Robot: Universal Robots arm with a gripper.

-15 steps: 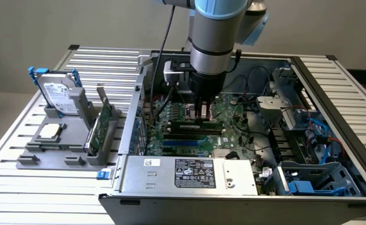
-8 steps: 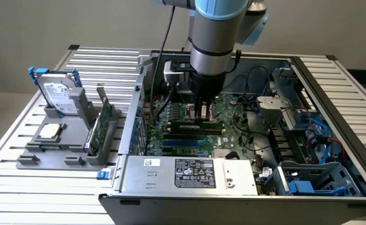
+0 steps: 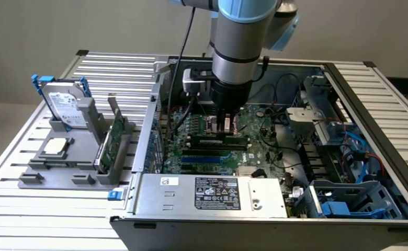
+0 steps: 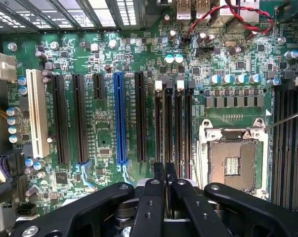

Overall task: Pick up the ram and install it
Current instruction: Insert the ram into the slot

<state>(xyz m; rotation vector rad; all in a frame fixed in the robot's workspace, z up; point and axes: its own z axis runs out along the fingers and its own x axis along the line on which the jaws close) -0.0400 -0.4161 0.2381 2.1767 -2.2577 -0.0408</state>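
Open computer case [image 3: 260,235] on the slatted bench [image 3: 30,230], exterior view. At that view's left, a grey fixture [image 3: 57,175] carries a hard drive [image 3: 64,107] and a bracketed green card [image 3: 113,138]. Centre: the gripper [image 3: 225,125], fingers pressed together, pinches the top edge of the ram [image 3: 207,140], which stands upright over the motherboard [image 3: 260,151]. In the wrist view, the gripper [image 4: 165,170] hangs above the black memory slots [image 4: 173,123].

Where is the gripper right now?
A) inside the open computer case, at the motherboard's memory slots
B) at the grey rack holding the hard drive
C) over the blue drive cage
A: the gripper is down inside the case, closed on the ram at the memory slots.
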